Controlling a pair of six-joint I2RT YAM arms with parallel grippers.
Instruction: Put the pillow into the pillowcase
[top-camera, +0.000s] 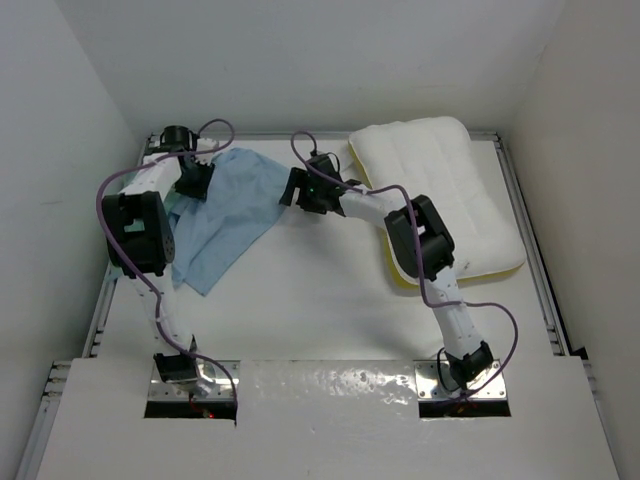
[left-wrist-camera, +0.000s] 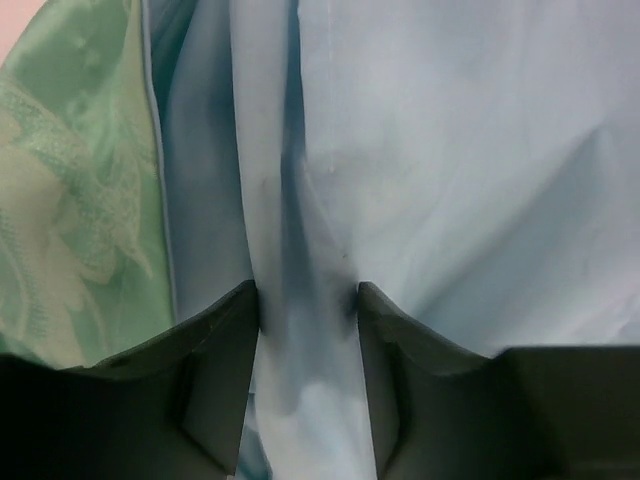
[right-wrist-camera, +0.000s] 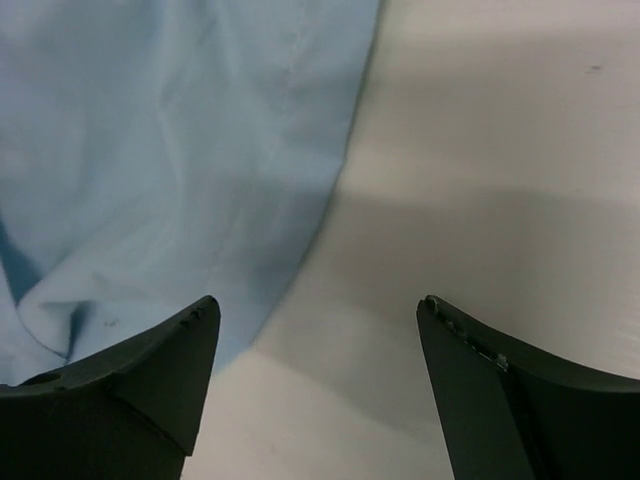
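White walls close round a white tabletop. The pillowcase lies crumpled at the far left, blue face up, and the pillow lies flat at the far right, well apart from it. The left hand sits on the far left part of the pillowcase and pinches a raised fold of blue cloth between its fingers. The green patterned face shows just beside that fold. The right hand hangs spread over the pillowcase's right edge, one finger above the cloth and the other above bare tabletop, with nothing between them.

By the look of it, the pillowcase mouth is not yet opened. The main risk is that the left pinch has caught both layers together, or only a fold in the middle of the cloth rather than the hem. Lifting would then raise a shut sack. The right hand is so near the edge that it may close on nothing or scrape the tabletop. Thin cloth could also slip from a shallow pinch if the arms pull apart.
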